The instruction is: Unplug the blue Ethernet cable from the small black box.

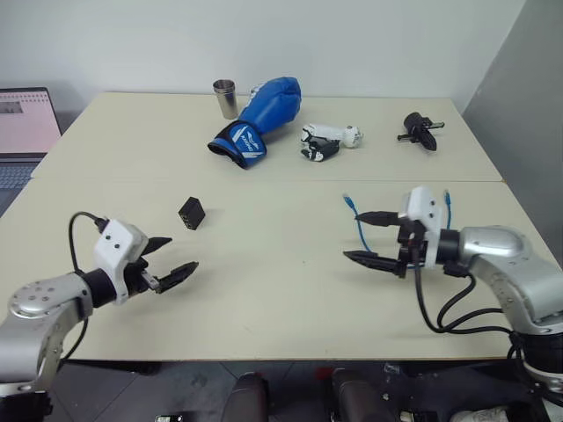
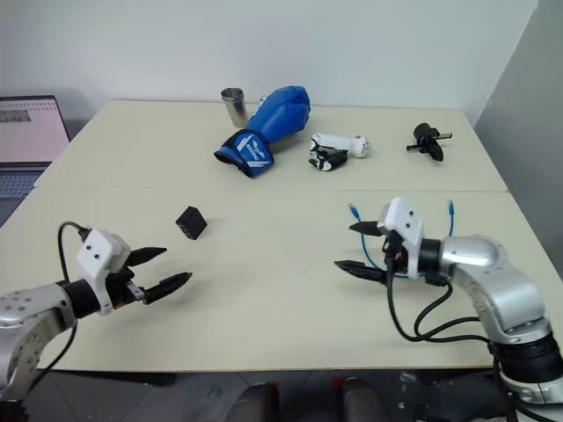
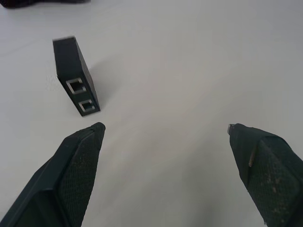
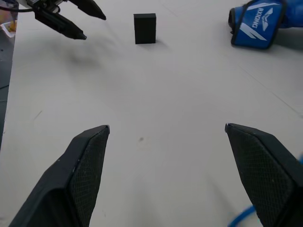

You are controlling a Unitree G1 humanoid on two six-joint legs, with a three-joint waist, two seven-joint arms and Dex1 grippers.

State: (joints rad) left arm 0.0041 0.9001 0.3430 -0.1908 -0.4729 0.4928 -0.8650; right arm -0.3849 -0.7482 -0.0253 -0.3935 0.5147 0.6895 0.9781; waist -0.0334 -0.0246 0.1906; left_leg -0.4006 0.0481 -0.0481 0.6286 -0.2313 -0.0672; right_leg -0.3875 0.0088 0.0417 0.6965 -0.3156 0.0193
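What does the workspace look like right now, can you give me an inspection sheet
Surface: pale beige table, seam across it.
Job's things: small matte-black box standing alone, ports empty; thin blue Ethernet cable lying unplugged beside the right gripper.
Clutter: blue boxing glove, metal cup, white-and-black handheld device, black knobbed tool.
Grippers: left gripper open, holding nothing; right gripper open, holding nothing.
Cables: black robot cables at the right arm.
Surroundings: laptop, white wall.

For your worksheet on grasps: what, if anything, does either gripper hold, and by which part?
Nothing. Left gripper and right gripper are open; the small black box and blue Ethernet cable lie free.
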